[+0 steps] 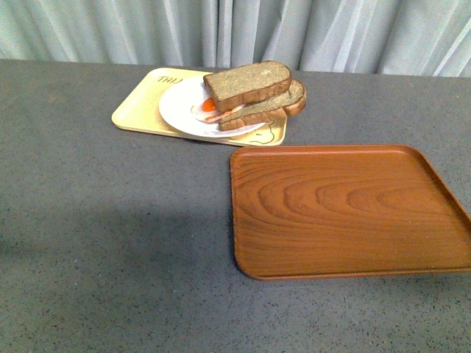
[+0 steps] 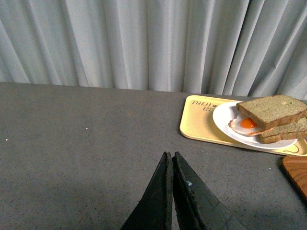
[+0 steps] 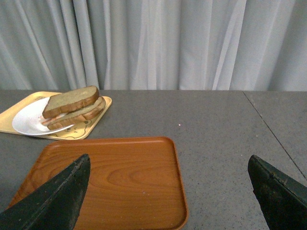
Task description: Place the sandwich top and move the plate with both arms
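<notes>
The sandwich top (image 1: 247, 83), a thick speckled brown slice, lies on the lower slice and egg on the white plate (image 1: 179, 110), which rests on the pale yellow tray (image 1: 136, 112). It also shows in the left wrist view (image 2: 272, 109) and the right wrist view (image 3: 70, 101). Neither arm shows in the front view. My left gripper (image 2: 171, 156) is shut and empty above bare table, well short of the plate (image 2: 225, 120). My right gripper (image 3: 169, 163) is wide open and empty over the wooden tray's near edge, far from the plate (image 3: 28, 120).
A brown wooden tray (image 1: 346, 209) lies empty at the right front, also seen in the right wrist view (image 3: 110, 179) and at the edge of the left wrist view (image 2: 296, 172). Grey curtains (image 1: 235, 33) hang behind the grey table (image 1: 110, 235).
</notes>
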Controlling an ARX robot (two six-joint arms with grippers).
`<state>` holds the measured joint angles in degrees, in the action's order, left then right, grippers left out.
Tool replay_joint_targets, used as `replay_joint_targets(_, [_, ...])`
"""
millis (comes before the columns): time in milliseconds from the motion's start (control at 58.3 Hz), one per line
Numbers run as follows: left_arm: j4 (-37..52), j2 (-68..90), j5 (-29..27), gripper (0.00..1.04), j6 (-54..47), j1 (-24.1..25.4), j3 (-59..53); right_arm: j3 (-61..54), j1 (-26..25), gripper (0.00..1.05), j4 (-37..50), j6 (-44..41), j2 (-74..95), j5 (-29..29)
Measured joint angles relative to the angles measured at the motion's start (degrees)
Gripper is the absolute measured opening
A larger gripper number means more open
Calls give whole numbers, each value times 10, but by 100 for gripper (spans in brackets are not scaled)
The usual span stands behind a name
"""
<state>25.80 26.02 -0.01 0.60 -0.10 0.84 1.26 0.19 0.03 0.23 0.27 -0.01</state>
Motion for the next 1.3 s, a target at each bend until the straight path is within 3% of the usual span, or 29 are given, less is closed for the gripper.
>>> replay_joint_targets(772, [-155, -158, 0, 2, 0, 0, 0, 0, 0, 96, 0, 0, 0, 0])
replay_joint_targets(892, [-251, -236, 0, 2, 0, 0, 0, 0, 0, 96, 0, 0, 0, 0])
replay_joint_targets(1201, [-258, -251, 0, 2, -1, 0, 0, 0, 0, 96, 0, 0, 0, 0])
replay_joint_targets(1304, [-258, -251, 0, 18, -1, 0, 0, 0, 0, 96, 0, 0, 0, 0])
